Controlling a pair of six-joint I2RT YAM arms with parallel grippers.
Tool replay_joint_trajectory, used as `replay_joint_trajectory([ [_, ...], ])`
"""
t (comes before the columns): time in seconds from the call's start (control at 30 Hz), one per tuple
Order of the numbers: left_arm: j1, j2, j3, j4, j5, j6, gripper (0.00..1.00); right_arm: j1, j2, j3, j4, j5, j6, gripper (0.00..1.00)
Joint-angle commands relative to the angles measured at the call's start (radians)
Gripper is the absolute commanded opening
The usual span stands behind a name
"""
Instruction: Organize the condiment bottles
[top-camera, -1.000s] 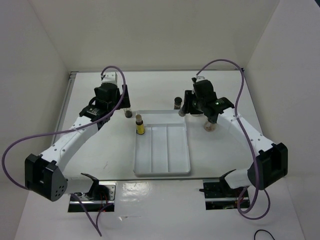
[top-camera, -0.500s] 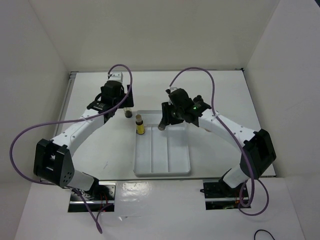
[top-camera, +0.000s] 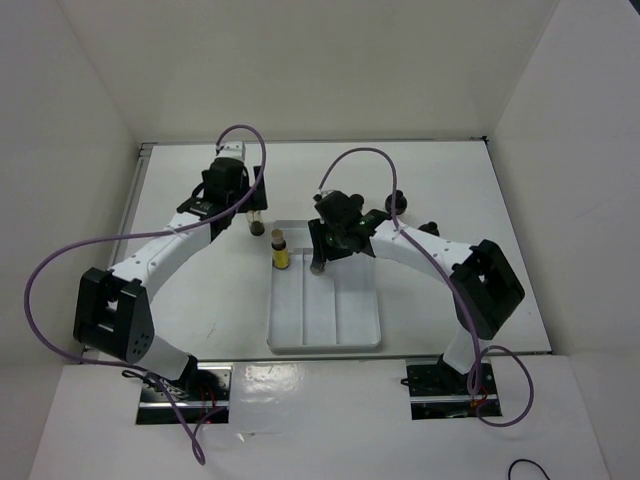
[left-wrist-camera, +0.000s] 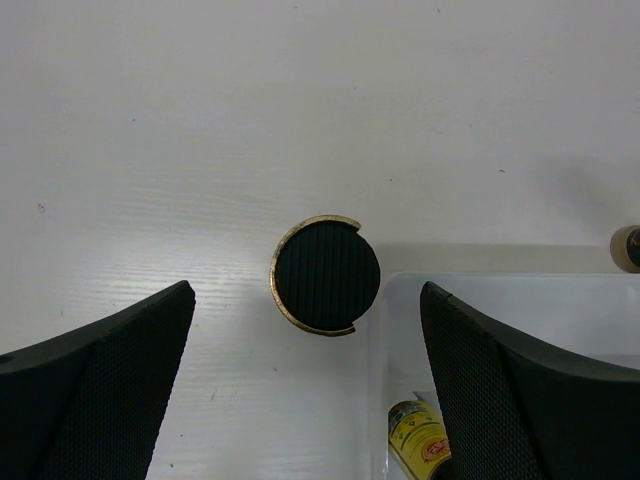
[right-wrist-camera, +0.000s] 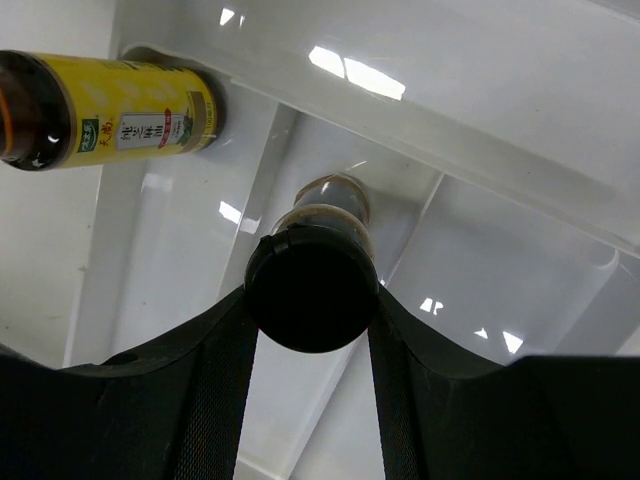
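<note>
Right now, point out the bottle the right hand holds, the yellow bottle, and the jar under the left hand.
held bottle (right-wrist-camera: 311, 288): right wrist view, black cap.
yellow bottle (right-wrist-camera: 130, 122): right wrist view, label.
dark jar (left-wrist-camera: 326, 275): left wrist view, ribbed lid.

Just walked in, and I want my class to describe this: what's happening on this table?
The right gripper is shut on a pale, black-capped bottle, holding it upright over the white divided plastic tray. Whether the bottle touches the tray floor is unclear. A slim yellow-labelled bottle stands in the tray's left compartment. The left gripper hovers open above a tiny dark jar with a ribbed black cap, which stands on the white table beside the tray's corner.
</note>
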Motion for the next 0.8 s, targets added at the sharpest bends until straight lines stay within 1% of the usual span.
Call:
replay_joint_trajectory([
  [0.0, 0.005, 0.022, 0.055, 0.054, 0.019, 0.026, 0.99, 0.013, 0.014, 0.045, 0.041, 0.075, 0.004, 0.06],
  [0.1, 0.005, 0.033, 0.064, 0.054, 0.031, 0.026, 0.99, 0.013, 0.024, 0.054, 0.041, 0.093, -0.005, 0.06],
  [0.27, 0.005, 0.042, 0.064, 0.054, 0.042, 0.035, 0.99, 0.013, 0.034, 0.072, 0.041, 0.106, -0.005, 0.17],
  [0.43, 0.005, 0.062, 0.064, 0.054, 0.042, 0.035, 0.99, 0.013, 0.052, 0.081, 0.041, 0.097, -0.005, 0.22],
  [0.5, 0.005, 0.071, 0.064, 0.054, 0.032, 0.035, 0.99, 0.022, 0.061, 0.081, 0.041, 0.097, -0.005, 0.30],
  [0.53, 0.005, 0.071, 0.064, 0.063, 0.032, 0.035, 0.99, 0.023, 0.061, 0.092, 0.041, 0.097, -0.005, 0.38],
  [0.57, 0.005, 0.080, 0.064, 0.063, 0.032, 0.035, 0.99, 0.023, 0.061, 0.092, 0.029, 0.097, -0.005, 0.47],
  [0.6, 0.005, 0.081, 0.064, 0.063, 0.032, 0.035, 0.99, 0.032, 0.061, 0.101, 0.020, 0.110, -0.005, 0.63],
  [0.63, 0.005, 0.081, 0.064, 0.063, 0.032, 0.035, 0.99, 0.032, 0.052, 0.101, 0.020, 0.123, -0.005, 0.68],
  [0.67, 0.005, 0.081, 0.064, 0.063, 0.032, 0.035, 0.99, 0.032, 0.043, 0.101, 0.020, 0.123, -0.005, 0.70],
  [0.7, 0.005, 0.090, 0.064, 0.063, 0.032, 0.035, 0.99, 0.032, 0.022, 0.101, 0.020, 0.133, -0.005, 0.77],
  [0.77, 0.014, 0.090, 0.064, 0.063, 0.032, 0.035, 0.99, 0.032, 0.011, 0.101, 0.020, 0.133, -0.005, 0.84],
])
